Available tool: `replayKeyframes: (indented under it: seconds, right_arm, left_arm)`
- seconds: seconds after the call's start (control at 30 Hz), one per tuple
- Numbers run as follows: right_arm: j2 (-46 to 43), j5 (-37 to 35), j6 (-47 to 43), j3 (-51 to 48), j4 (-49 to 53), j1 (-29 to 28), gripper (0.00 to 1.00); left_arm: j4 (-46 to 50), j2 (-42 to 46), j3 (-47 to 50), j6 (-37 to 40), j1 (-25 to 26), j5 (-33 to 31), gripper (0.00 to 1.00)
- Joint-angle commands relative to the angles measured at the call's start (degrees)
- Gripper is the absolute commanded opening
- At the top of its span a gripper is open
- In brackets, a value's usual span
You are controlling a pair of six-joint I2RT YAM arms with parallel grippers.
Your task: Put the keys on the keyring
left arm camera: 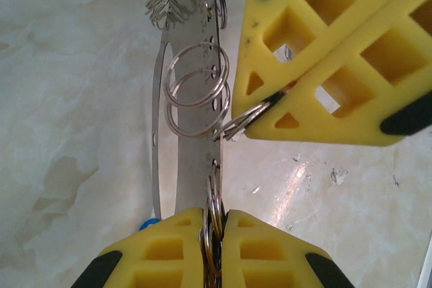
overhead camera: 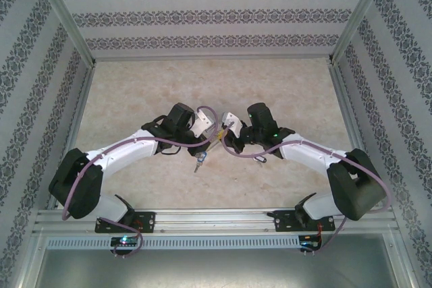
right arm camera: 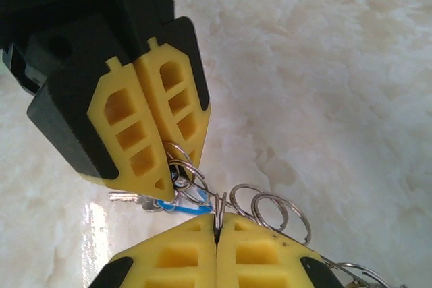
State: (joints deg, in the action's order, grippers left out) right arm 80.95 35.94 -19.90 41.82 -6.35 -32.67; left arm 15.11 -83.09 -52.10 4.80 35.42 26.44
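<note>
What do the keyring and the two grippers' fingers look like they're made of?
Keyring: bare silvery metal, likely steel, polished; its flat band and small rings glint. Left gripper's fingers and right gripper's fingers: matte yellow plastic or rubber, hard to tell which, with open lattice pockets and black edging.

Grippers: two, the left gripper and the right gripper. Keyring: one. Small rings: at least five; full count unclear.

A pale marbled tabletop lies at centre frame, patterned wall panels along the top and both sides. A slotted metal rail crosses the bottom. The left wrist view shows a darker patch at lower left, perhaps a stain.
</note>
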Motion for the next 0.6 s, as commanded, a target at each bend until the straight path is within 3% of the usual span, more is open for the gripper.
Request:
replayKeyframes:
  seconds: [0.0, 0.17, 0.4, 0.57]
  right_arm:
    - [0.65, 2.41, -7.10, -0.87, -1.05, -3.33, 0.00]
    - [-1.19, -0.96, -9.82, -3.71, -5.95, -4.12, 0.00]
    - [-2.41, -2.49, -13.03, -8.62, -18.00, -3.18, 0.00]
    - [-0.72, -2.58, -14.90, -9.87, -23.14, -2.30, 0.00]
  left_arm:
    - [-2.72, 1.25, -0.15, -2.53, -0.35, 1.08, 0.07]
    - [-2.99, 1.58, -0.64, -5.81, -0.61, 1.14, 0.09]
    - [-8.23, 0.61, -2.38, -13.55, -0.70, 11.69, 0.29]
    - [-4.81, 0.88, -6.51, -14.03, -1.39, 18.01, 0.46]
